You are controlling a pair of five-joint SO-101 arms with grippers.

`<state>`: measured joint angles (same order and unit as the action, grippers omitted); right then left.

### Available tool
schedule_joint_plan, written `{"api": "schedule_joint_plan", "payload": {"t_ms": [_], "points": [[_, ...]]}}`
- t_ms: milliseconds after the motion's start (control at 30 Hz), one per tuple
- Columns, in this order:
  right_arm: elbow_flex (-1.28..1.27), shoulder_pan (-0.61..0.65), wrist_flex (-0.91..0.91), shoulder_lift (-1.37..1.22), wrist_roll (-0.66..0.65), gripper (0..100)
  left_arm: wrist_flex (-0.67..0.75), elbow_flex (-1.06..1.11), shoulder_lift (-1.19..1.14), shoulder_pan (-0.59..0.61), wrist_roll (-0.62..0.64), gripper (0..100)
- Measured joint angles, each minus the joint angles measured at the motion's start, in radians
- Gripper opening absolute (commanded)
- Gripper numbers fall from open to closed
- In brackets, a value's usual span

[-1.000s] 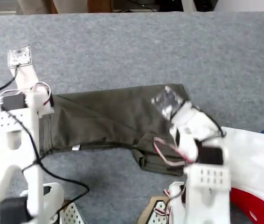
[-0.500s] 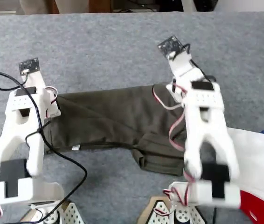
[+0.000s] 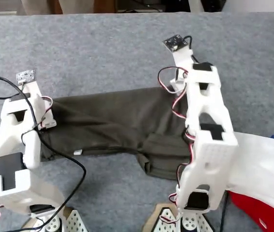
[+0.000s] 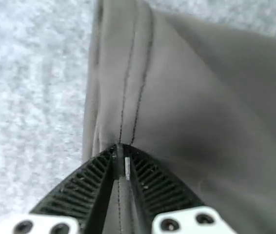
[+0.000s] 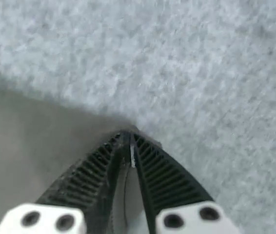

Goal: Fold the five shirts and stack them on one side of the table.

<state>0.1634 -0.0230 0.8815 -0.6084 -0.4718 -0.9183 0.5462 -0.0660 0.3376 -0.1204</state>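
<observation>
The olive shirt [image 3: 113,121] lies stretched across the middle of the grey tabletop [image 3: 103,48], between the two arms; its near edge is doubled over and bunches into a lump towards the right arm [image 3: 207,145]. The left hand [image 4: 121,148] is pinched together on a stitched hem at the shirt's left end, with a fair bite of cloth. The right hand [image 5: 129,139] is pinched on the far right corner, with only a sliver of fabric between its fingers and bare tabletop just beyond them.

That thin hold looks like the weakest point; a lift or a pull could draw the corner out, and the shirt would then drop on one side and fold crooked. If the two hands rise or travel unevenly, the cloth between them will likely twist; if they pull apart, the strain falls on the slighter grip. The bunched near edge, left as it is, would probably be trapped inside the fold and make it lumpy. A black cable [image 3: 64,157] from the left arm [image 3: 13,140] drapes over the shirt's near left part and might snag or drag it. A white garment [image 3: 263,164] over a red garment [image 3: 253,210] sits just beside the right arm; a wide sweep could catch it.
</observation>
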Motion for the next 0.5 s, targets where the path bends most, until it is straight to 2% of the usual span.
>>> {"api": "schedule_joint_plan", "payload": {"t_ms": [233, 367, 500], "points": [[0.230, 0.000, 0.144, -0.095, 0.000, 0.4, -0.002, 0.003, 0.000, 0.031, -0.094, 2], [0.362, 0.000, 0.276, -0.097, 0.000, 0.4, -0.081, 0.003, 0.044, 0.032, -0.104, 2], [0.499, -0.002, 0.436, -0.094, 0.000, 0.4, -0.157, -0.005, 0.183, -0.018, -0.104, 2]]}}
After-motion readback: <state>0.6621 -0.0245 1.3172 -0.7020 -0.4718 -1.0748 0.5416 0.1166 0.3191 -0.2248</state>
